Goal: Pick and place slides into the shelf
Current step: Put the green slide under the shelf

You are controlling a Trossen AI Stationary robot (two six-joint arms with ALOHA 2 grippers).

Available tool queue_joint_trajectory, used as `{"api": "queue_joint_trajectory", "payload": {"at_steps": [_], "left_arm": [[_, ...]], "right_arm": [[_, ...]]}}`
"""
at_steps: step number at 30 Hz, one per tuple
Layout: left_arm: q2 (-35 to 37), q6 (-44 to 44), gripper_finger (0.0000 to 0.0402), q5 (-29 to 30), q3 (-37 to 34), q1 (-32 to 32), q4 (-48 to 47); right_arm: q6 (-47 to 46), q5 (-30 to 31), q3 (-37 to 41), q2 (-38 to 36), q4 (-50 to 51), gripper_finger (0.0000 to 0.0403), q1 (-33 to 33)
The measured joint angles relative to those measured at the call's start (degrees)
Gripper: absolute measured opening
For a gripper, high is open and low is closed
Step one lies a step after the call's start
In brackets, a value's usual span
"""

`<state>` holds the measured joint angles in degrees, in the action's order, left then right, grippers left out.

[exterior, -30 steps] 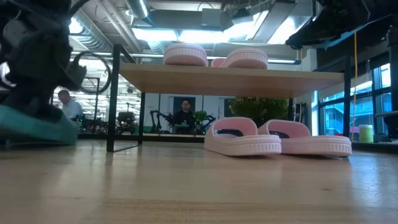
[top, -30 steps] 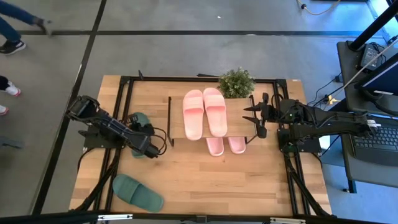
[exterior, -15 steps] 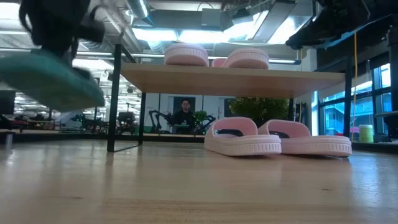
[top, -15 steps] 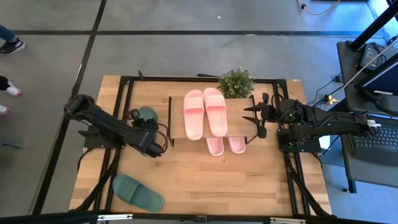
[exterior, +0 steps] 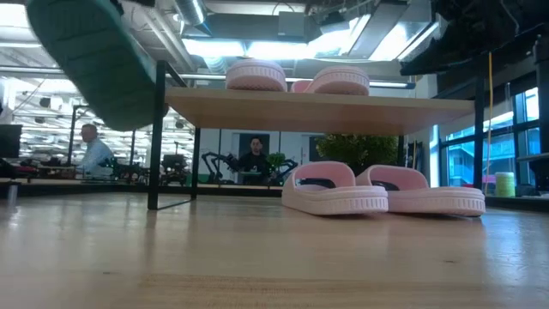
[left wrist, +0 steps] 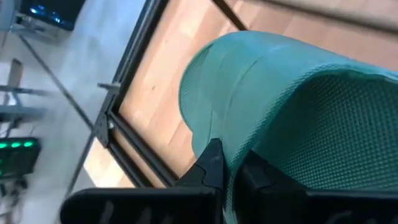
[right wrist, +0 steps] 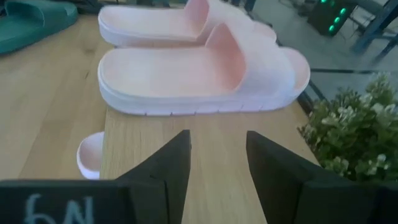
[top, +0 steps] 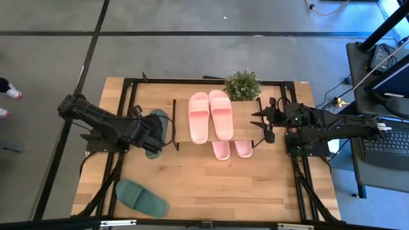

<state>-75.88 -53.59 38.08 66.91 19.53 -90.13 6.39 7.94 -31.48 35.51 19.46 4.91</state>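
A dark green slide hangs in the air left of the shelf, held by my left gripper, which is shut on it. In the low view this slide is tilted, above the level of the shelf's board. The second green slide lies flat near the table's near left corner. One pink pair lies on the shelf's top, and another pink pair stands on the table under it. My right gripper is open, at the shelf's right end. My left gripper pinches the green slide between its two fingers at an edge of the soft body; which part that is cannot be told. It comes from the table's left side. The slide is lifted clear of the table and tilted.
A small potted plant stands at the shelf's far right corner. Black frame bars run along the table's left and right sides. Bare wood lies between the shelf and the table's near edge. People sit in the room behind.
My left gripper has risen with the green slide and carried it toward the shelf. The slide has gone from table height to above the shelf's board and has tipped. The right arm has kept still.
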Motion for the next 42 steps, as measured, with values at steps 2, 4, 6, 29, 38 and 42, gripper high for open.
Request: {"api": "queue_joint_trajectory", "payload": {"at_steps": [2,4,6,29,38,42], "left_arm": [[1.1,0.2,0.0002,0.5,1.5,-0.1,0.0],[1.8,0.6,0.0002,0.4,3.9,-0.2,0.0],[2.4,1.1,0.0002,0.1,6.3,-0.3,0.0],[-9.7,35.0,0.0002,7.0,27.2,9.8,37.3],[-27.3,30.8,0.0002,13.5,32.6,17.9,36.6],[-33.2,27.5,0.0002,15.0,36.1,19.2,34.4]], "right_arm": [[-0.2,0.0,0.0,0.0,0.6,0.0157,0.0],[-0.9,0.0,0.0,0.0,0.9,0.0157,-0.1],[-1.6,-0.1,0.0,0.0,1.8,0.0157,-0.2],[-1.4,-0.1,0.0,0.0,6.6,0.0157,-0.2],[-1.6,-0.1,0.0,0.0,9.9,0.0157,-0.2],[-1.6,-0.1,0.0,0.0,9.9,0.0157,-0.2]]}}
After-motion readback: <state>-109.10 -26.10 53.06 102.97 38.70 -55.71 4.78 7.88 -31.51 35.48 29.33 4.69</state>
